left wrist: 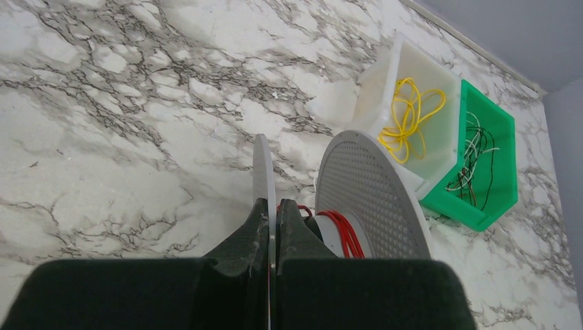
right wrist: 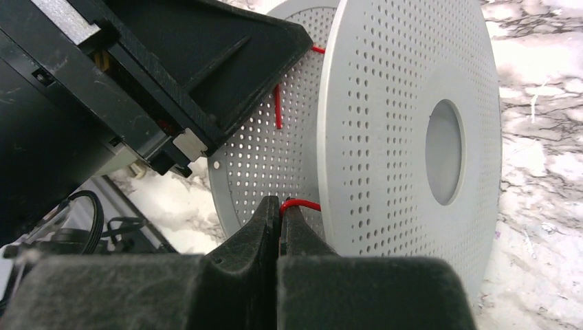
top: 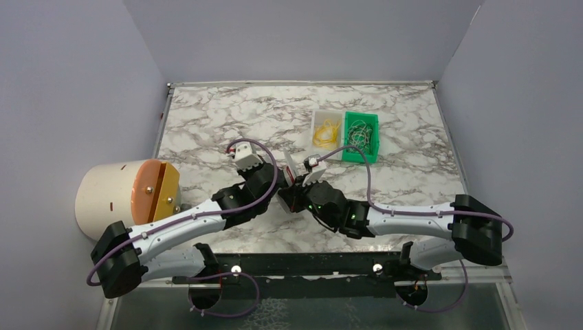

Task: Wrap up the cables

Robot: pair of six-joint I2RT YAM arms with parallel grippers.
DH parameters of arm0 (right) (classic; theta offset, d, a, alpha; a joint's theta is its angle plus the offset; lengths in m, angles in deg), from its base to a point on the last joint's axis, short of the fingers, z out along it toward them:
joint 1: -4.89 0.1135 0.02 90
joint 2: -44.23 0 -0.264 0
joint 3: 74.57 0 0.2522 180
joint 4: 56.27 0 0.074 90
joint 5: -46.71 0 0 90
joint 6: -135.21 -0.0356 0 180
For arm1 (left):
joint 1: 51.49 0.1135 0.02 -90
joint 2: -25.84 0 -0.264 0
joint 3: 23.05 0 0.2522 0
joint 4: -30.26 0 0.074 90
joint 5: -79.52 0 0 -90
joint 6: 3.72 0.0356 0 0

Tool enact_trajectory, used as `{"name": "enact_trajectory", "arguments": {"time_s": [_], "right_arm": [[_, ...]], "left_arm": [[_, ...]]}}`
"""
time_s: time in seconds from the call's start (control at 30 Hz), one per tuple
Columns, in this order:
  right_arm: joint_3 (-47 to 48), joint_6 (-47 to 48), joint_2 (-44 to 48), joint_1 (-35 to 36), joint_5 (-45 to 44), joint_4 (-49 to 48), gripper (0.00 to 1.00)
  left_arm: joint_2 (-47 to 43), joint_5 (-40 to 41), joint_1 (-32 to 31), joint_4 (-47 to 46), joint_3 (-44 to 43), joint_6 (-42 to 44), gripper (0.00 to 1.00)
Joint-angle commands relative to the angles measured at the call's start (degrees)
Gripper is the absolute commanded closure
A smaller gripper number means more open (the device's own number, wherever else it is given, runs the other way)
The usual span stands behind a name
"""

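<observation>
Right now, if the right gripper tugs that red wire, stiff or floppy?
Probably floppy: the red wire is thread-thin and curls right out of the right gripper. Likely slips easily, being far thinner than the jaws pinching it. It should follow the spool core under light tension, since the left gripper clamps a flange.

Both arms reach from the near edge and meet over the middle of the counter (top: 206, 124). The left arm (top: 182, 223) slants far and to the right, its wrist (top: 258, 180) turned toward the centre. The right arm (top: 412, 214) stretches leftward, well above the counter, with its wrist (top: 323, 203) close against the left one. The left pincer (left wrist: 271, 206) is clamped on the edge of a thin disc (left wrist: 263, 165), fingers almost together. The right pincer (right wrist: 280, 204) is pinched tight on a red wire (right wrist: 300, 202). The two pincers sit just beside each other, and the left one's black body looms at the upper left of the right wrist view.
</observation>
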Motion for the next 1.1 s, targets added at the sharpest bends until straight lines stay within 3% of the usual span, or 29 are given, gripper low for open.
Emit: {"name": "enact_trajectory", "arguments": {"time_s": [0.0, 0.6, 0.87, 1.07], "right_arm": [[3.21, 2.07, -2.76, -2.75, -15.74, -3.19, 0.99], [5.17, 12.06, -12.88, -2.74, -30.39, -6.45, 0.99], [4.75, 14.30, -16.53, -2.69, -32.32, -9.91, 0.99], [4.18, 12.68, -16.58, -2.38, -29.12, -11.11, 0.99]], "left_arm": [[-2.26, -16.73, -2.21, -2.34, 2.22, -3.51, 1.00], [-4.65, -36.46, -2.19, -21.86, 18.15, -8.83, 1.00], [-1.07, -43.29, -1.57, -29.41, 23.30, -10.94, 1.00], [2.22, -44.75, -1.24, -31.97, 25.15, -11.36, 1.00]]}}
